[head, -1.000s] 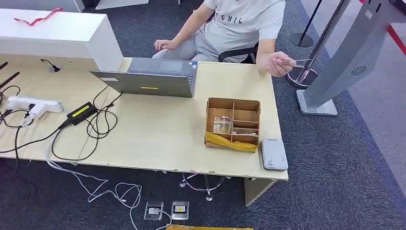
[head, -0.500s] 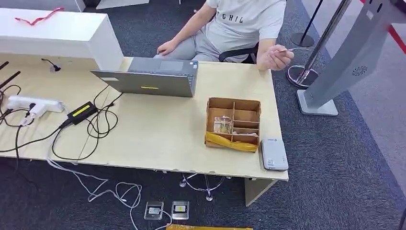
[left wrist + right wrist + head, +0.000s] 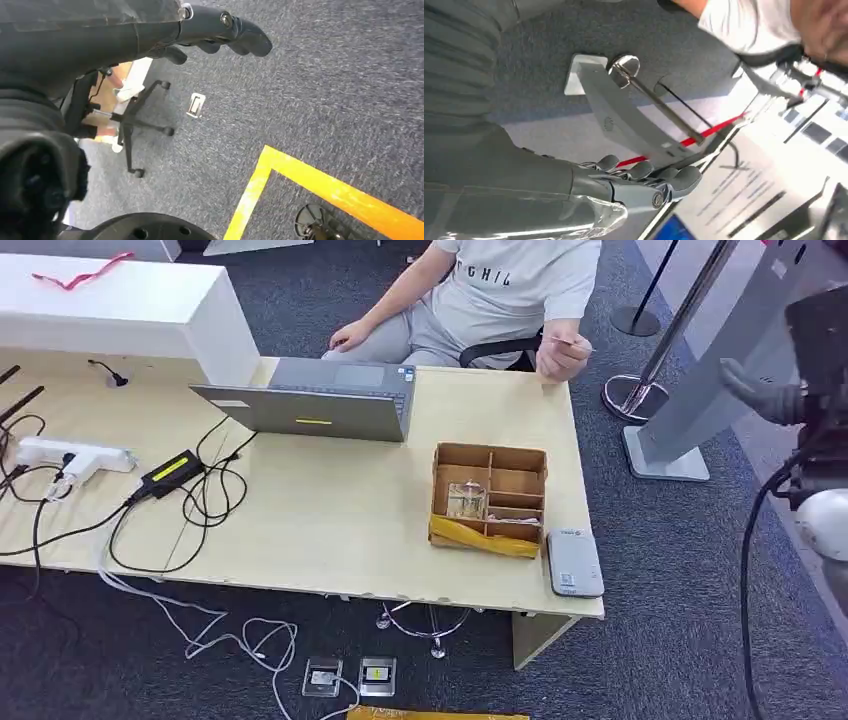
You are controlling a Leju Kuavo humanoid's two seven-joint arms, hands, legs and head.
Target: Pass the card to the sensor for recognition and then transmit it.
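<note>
A person seated behind the desk holds a thin card (image 3: 568, 341) up in one hand (image 3: 559, 358) at the desk's far right corner. The white card sensor (image 3: 573, 562) lies flat on the desk's near right corner. My right hand (image 3: 772, 400) is raised at the right edge, over the carpet and well right of the desk. It holds nothing, and its fingers (image 3: 650, 181) are stretched out. My left hand (image 3: 220, 31) hangs over the carpet floor, also holding nothing.
A partitioned cardboard box (image 3: 489, 497) stands just behind the sensor. A grey laptop (image 3: 318, 400), cables, a black adapter (image 3: 170, 473) and a power strip (image 3: 70, 459) cover the desk's left part. A slanted grey kiosk stand (image 3: 722, 360) and a barrier post (image 3: 640, 390) stand right of the desk.
My right arm has risen into the head view at the right edge. The person has drawn the card back from the barrier post toward their body.
</note>
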